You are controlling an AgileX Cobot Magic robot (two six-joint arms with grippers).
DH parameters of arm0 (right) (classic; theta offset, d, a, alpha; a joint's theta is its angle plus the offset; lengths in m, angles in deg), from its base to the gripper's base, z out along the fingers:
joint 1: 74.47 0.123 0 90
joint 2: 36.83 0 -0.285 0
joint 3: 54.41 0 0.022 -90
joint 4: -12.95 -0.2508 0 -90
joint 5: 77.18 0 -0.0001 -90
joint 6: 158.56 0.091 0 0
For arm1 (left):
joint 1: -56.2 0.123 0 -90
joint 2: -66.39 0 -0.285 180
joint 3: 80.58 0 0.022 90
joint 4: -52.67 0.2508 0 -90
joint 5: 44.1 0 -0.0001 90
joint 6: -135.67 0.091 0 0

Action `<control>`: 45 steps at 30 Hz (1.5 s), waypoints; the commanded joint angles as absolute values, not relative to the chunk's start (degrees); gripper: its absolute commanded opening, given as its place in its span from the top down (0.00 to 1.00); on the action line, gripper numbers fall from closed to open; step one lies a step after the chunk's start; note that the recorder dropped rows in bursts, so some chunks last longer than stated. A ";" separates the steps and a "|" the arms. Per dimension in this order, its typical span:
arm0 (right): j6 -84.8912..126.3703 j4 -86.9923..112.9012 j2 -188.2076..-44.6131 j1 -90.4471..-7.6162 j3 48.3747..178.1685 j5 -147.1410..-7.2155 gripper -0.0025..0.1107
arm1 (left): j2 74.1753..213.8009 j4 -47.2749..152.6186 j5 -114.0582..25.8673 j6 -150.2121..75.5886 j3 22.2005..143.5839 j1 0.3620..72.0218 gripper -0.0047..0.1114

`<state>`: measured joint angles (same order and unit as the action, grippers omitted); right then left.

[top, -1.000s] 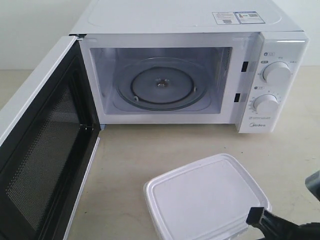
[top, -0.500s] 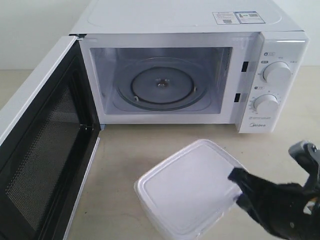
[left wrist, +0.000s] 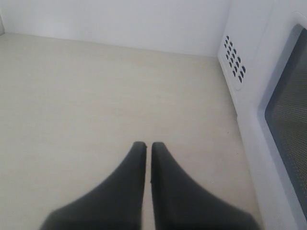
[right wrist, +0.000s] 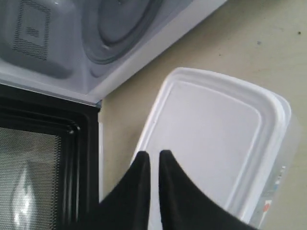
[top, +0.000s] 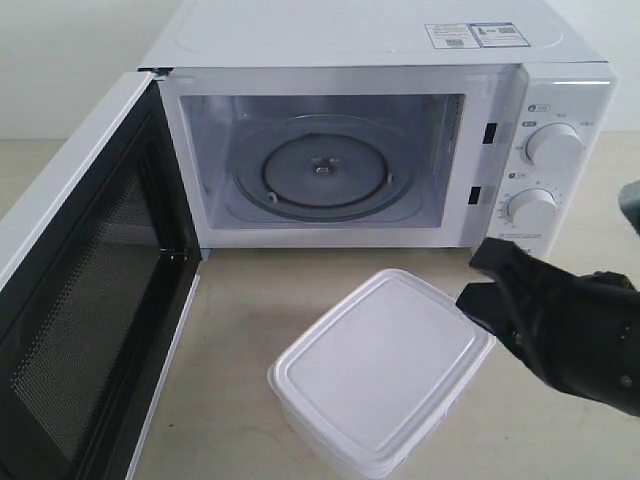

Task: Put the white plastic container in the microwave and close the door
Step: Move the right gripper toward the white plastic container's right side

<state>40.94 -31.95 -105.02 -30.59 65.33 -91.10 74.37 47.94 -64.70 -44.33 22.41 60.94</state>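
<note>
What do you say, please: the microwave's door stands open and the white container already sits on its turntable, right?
Not quite. The door does stand open, but the white container is outside, on the table in front of the microwave; the turntable is bare. The exterior view shows it.

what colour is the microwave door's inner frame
The door frame is black, clearest in the exterior view.

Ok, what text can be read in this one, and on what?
No text is legible.
On the microwave top, stickers: too small.
Around the dials, markings: too small.
On the white plastic container, side label: blurred.
The right gripper hides the panel foot.
</note>
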 commanded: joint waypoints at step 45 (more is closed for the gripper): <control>-38.13 -86.99 -99.88 -71.63 50.95 -33.57 0.69 | 74.18 47.56 -64.51 -44.33 22.20 60.81 0.92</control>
